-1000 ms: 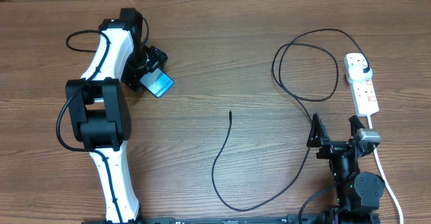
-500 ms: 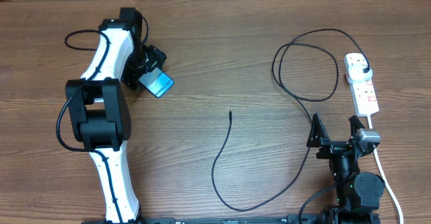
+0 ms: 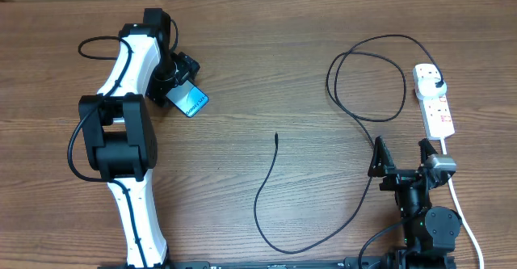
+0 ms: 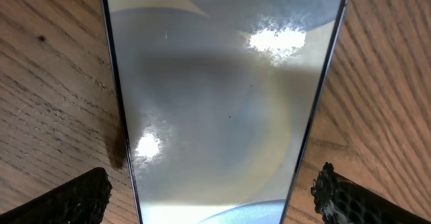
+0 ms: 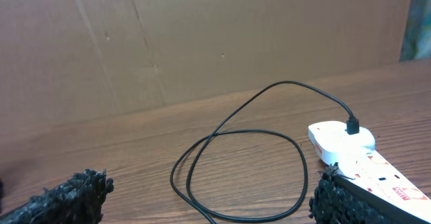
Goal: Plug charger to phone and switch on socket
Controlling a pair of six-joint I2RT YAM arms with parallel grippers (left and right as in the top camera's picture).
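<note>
The opening step is in hand, by my reading: getting hold of the phone (image 3: 193, 102) so that it can meet the cable. It lies askew on the table (image 3: 266, 27) toward the far left corner. The left claw (image 4: 209, 200) hangs right over it, released and wide, one finger on each side of the phone's long edges. In the wrist view the glass fills the space between the fingers, and neither one seems to press on it. Nothing is gripped yet.

The charger (image 3: 271, 166) sprawls over the right half of the table. Its small tip rests near the table's middle, well apart from the phone. From there the cable swings toward the near edge, climbs back up and makes a big loop. It ends at a black plug already seated in the far end of the socket (image 3: 439, 111), which lies along the right edge. Whether any switch is on I cannot tell.

The right claw (image 3: 399, 149) sits by the near right corner, released and empty, with the cable passing just beside it and the socket close on its other side.

Next, the left claw likely has to clench squarely on the phone's edges without skidding it. The right one then has to fetch that thin tip — a fiddly pinch, since it lies flat on the wood.
</note>
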